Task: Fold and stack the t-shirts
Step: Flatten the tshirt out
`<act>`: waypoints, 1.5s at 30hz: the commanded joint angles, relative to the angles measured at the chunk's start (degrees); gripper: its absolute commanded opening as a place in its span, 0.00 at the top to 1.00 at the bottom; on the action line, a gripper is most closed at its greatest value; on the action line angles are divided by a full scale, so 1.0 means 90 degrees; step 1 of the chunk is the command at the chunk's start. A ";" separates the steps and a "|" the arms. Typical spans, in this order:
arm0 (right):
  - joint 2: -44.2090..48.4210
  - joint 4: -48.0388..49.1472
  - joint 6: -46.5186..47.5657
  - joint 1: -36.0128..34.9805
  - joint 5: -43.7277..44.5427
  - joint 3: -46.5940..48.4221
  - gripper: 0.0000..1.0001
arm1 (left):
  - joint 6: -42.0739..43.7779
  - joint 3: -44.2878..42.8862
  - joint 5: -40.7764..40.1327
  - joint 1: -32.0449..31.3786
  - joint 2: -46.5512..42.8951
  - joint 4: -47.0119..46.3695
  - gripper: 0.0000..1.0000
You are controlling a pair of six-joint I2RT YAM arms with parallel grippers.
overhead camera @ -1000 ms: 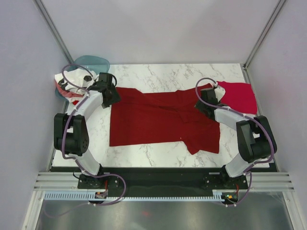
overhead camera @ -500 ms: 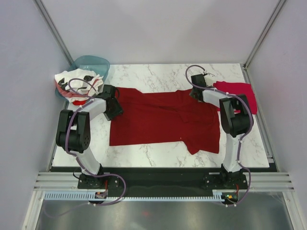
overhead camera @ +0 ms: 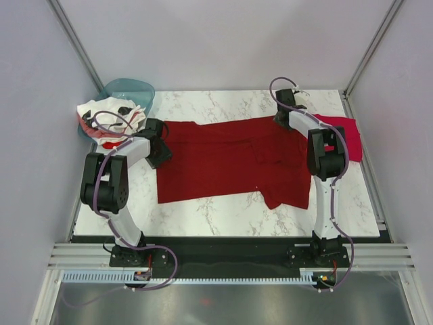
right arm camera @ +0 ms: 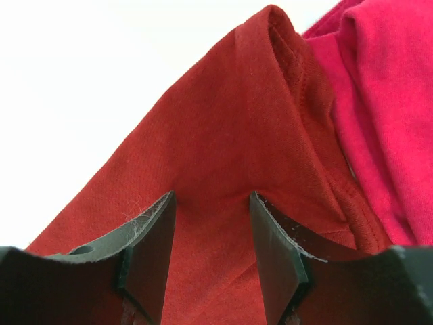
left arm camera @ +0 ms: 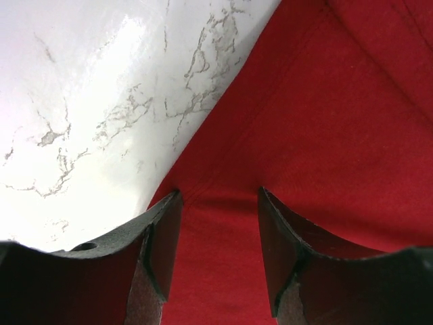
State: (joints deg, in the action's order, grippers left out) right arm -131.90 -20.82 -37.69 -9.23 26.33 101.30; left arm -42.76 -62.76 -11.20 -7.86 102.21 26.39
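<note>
The dark maroon-red t-shirt lies spread on the marble table. My left gripper is at the shirt's left edge, jaws apart, tips down on the red cloth in the left wrist view. My right gripper is at the shirt's far right corner, jaws apart, tips on the red cloth in the right wrist view. The crimson-pink shirt lies just right of it and shows in the right wrist view. White shirts lie bunched at far left.
A teal translucent basin stands at the back left corner, behind the white shirts. Grey walls close in the table on the left, back and right. Bare marble lies left of the left gripper.
My right gripper has moved back, and the shirt's far right corner has followed and stretched out. My left gripper shifted slightly toward the shirt's left edge, then held.
</note>
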 commanded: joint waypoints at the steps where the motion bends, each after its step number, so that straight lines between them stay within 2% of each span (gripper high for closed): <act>1: -0.0510 -0.0470 -0.0070 0.0059 -0.0190 0.0326 0.43 | -0.0327 0.0021 -0.0455 0.0121 0.0449 0.0036 0.43; 6: -0.0609 -0.0470 -0.0021 0.0050 -0.0610 0.0532 0.38 | -0.0278 -0.0194 -0.0406 0.0170 0.0323 0.0036 0.44; 10: -0.0277 -0.0392 0.0038 -0.0038 -0.0670 0.0454 0.30 | -0.0317 -0.0136 -0.0162 0.0151 -0.0115 0.0007 0.43; 13: 0.0259 -0.0294 0.0164 -0.0136 -0.0611 0.0231 0.18 | -0.0395 0.0069 -0.0337 0.0131 -0.0642 -0.0071 0.44; 15: 0.0844 -0.0032 0.0291 -0.0224 -0.0436 -0.0178 0.14 | -0.0395 0.0225 -0.0444 0.0111 -0.0868 -0.0159 0.44; 17: 0.1448 0.0290 0.0506 -0.0457 -0.0367 -0.0511 0.14 | -0.0375 0.0284 -0.0542 0.0082 -0.1092 -0.0169 0.44; 19: 0.1676 0.0798 0.0875 -0.0711 -0.0551 -0.0767 0.20 | -0.0240 0.0294 -0.0523 0.0034 -0.1191 -0.0198 0.43; 22: 0.1482 0.0751 0.1102 -0.1287 -0.0747 -0.0338 0.26 | 0.0014 0.0333 -0.0513 -0.0074 -0.1415 -0.0373 0.44; 23: 0.1288 0.0760 0.1141 -0.1501 -0.1105 -0.0240 0.28 | 0.0092 0.0449 -0.0407 -0.0094 -0.1454 -0.0519 0.44; 28: 0.0876 0.0731 0.1063 -0.1835 -0.1587 -0.0054 0.38 | 0.0599 0.0626 0.0130 -0.0094 -0.1348 -0.1455 0.44; 30: 0.0944 0.0731 0.0986 -0.1933 -0.1655 -0.0170 0.41 | 0.0795 0.0509 0.0346 -0.0103 -0.1182 -0.1662 0.54; 34: 0.1480 0.1023 0.0614 -0.2079 -0.2006 -0.1272 0.42 | 0.0787 0.0042 0.0181 -0.0113 -0.0666 -0.1722 0.63; 37: 0.2309 0.1151 0.0487 -0.2303 -0.1978 -0.2356 0.43 | 0.0641 -0.0397 -0.0131 -0.0113 -0.0207 -0.1702 0.63; 40: 0.3731 0.1336 0.0487 -0.2596 -0.1939 -0.3615 0.41 | 0.0426 -0.1080 -0.0610 -0.0113 0.0263 -0.1283 0.62; 43: 0.4729 0.1609 0.0419 -0.2656 -0.2084 -0.4593 0.37 | 0.0172 -0.1802 -0.1096 -0.0113 0.0878 -0.0522 0.59; 45: 0.5083 0.1902 0.0380 -0.2656 -0.2105 -0.5042 0.37 | 0.0094 -0.1952 -0.1303 -0.0104 0.1093 -0.0268 0.59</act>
State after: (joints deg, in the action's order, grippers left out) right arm -92.82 -10.52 -32.86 -33.54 8.14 59.81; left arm -39.07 -76.40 -16.27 -8.75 110.04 18.65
